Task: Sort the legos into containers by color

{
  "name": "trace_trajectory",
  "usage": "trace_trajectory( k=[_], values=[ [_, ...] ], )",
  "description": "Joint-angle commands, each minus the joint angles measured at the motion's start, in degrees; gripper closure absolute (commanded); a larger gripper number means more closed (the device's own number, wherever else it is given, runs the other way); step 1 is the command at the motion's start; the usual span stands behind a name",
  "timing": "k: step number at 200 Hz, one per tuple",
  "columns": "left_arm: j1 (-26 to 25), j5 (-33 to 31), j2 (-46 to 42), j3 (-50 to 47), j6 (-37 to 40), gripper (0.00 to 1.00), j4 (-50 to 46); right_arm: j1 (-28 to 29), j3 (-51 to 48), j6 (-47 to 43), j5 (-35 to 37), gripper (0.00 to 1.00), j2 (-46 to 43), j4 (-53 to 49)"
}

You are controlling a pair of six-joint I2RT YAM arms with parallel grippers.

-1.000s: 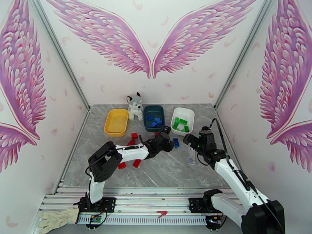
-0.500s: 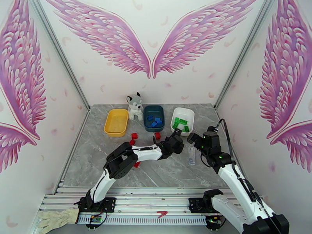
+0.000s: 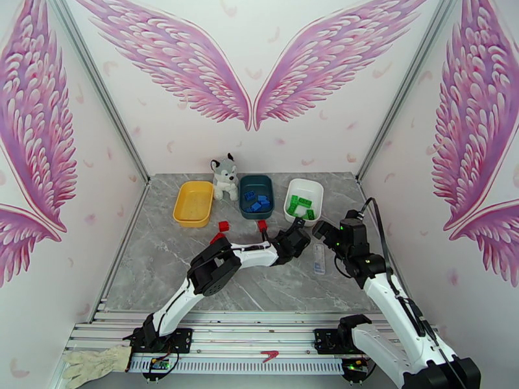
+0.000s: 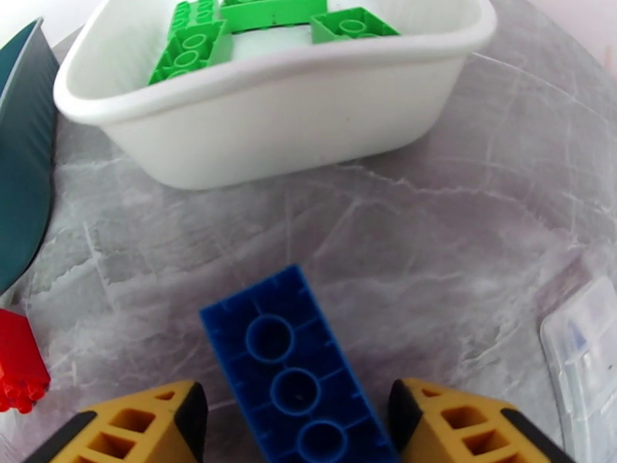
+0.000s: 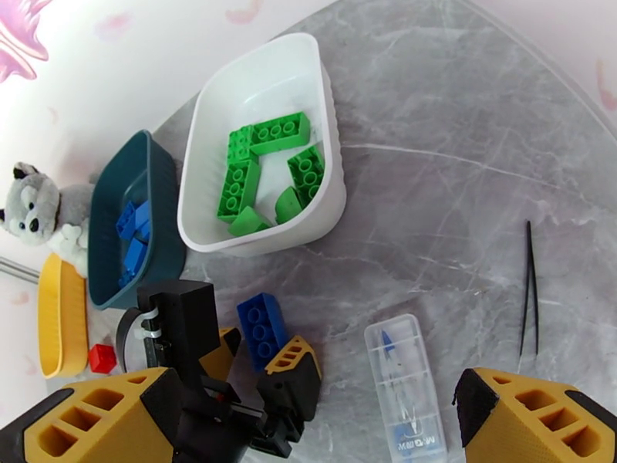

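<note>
Well to the left of the left end effector (image 3: pixel 295 236), a yellow tray (image 3: pixel 193 203) stands beside a husky toy (image 3: pixel 224 177) and a teal tray (image 3: pixel 255 184) holding blue bricks (image 3: pixel 257 203). Several red bricks (image 3: pixel 224 226) lie on the grey marbled desk (image 4: pixel 432 241), nearer to that end effector's left side. Its fingers (image 4: pixel 146 426) are spread apart on either side of a single blue brick (image 4: pixel 293 372), which rests on the desk with a thin gap on each flank. Straight ahead of it sits a white tray (image 4: pixel 293 121) with green bricks (image 4: pixel 189 52) inside. Just to the right, the right end effector (image 3: pixel 321 231) is above the desk with its fingers wide apart and nothing between them. A clear plastic case (image 5: pixel 405 387) lies beneath it, and black tweezers (image 5: pixel 528 287) lie toward its right finger.
</note>
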Motion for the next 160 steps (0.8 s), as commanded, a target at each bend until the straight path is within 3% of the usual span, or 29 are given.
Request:
trace_trajectory(
  k=[1, 39, 57, 102, 160],
  values=[
    [0.4, -1.3, 0.0, -0.8, 0.0, 0.49, -1.0, -0.6, -0.7, 0.5, -1.2, 0.00, -1.1, -0.2],
    [0.4, -1.1, -3.4, -6.5, -0.1, 0.71, 2.7, -0.8, -1.1, 0.5, -1.7, 0.00, -1.2, 0.3],
    [0.5, -1.6, -6.0, -9.9, -0.2, 0.77, 4.0, -0.9, -1.1, 0.5, -2.2, 0.00, -1.1, 0.5],
    [1.6, -1.4, -16.3, -21.6, -0.8, 0.79, 8.7, -0.9, -1.8, -0.6, -6.0, 0.00, -1.4, 2.7],
    [9.2, 4.0, -24.4, -26.4, 0.1, 0.80, 10.0, -0.9, -3.1, -1.2, -10.9, 0.01, -1.2, 6.1]
  ],
)
